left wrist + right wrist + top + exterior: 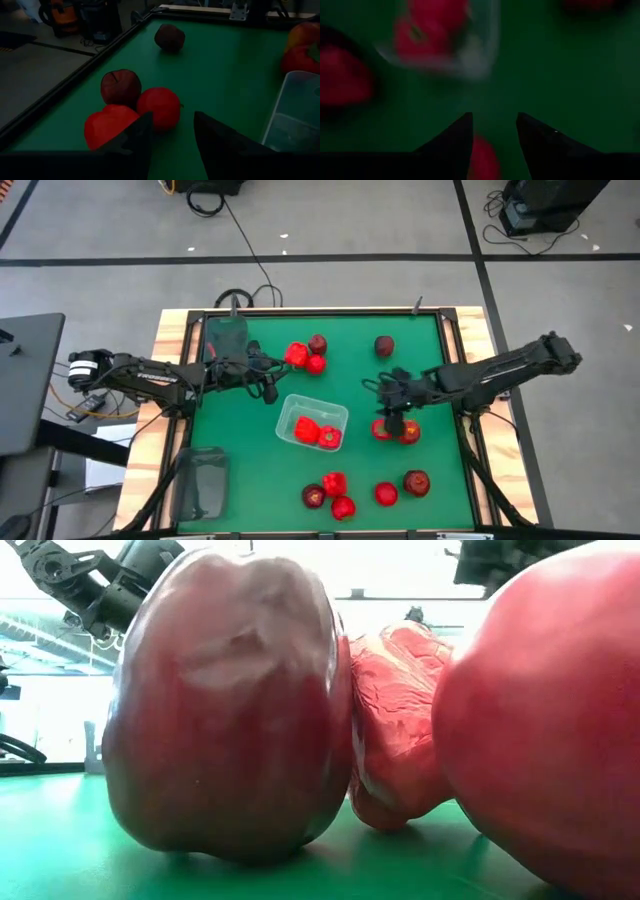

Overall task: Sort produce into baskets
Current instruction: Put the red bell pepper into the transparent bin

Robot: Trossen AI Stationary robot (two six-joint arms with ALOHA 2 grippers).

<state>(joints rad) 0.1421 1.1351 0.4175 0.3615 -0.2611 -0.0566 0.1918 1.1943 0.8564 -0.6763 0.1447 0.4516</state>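
Observation:
My left gripper (pixel 270 385) (pixel 172 117) hovers open over the far left of the green table, just short of a cluster of produce: a red pepper (pixel 107 127), a maroon apple (pixel 121 86) and a round red one (pixel 159 107). My right gripper (pixel 385 395) (pixel 494 117) stands open above the table's right middle, tipped down. A blurred red piece (pixel 482 160) shows through its gap, and two red pieces (pixel 395 431) lie on the table beside it. The clear basket (pixel 340 416) at the centre holds two red peppers (pixel 317 434).
Smoky grey baskets stand at the far left (pixel 228 340) and the near left (pixel 203 482). A lone maroon apple (pixel 384 346) lies far right of centre. Several more pieces (pixel 340 495) lie near the front edge, close before the low camera (pixel 230 710). A raised black rim (pixel 60 90) frames the table.

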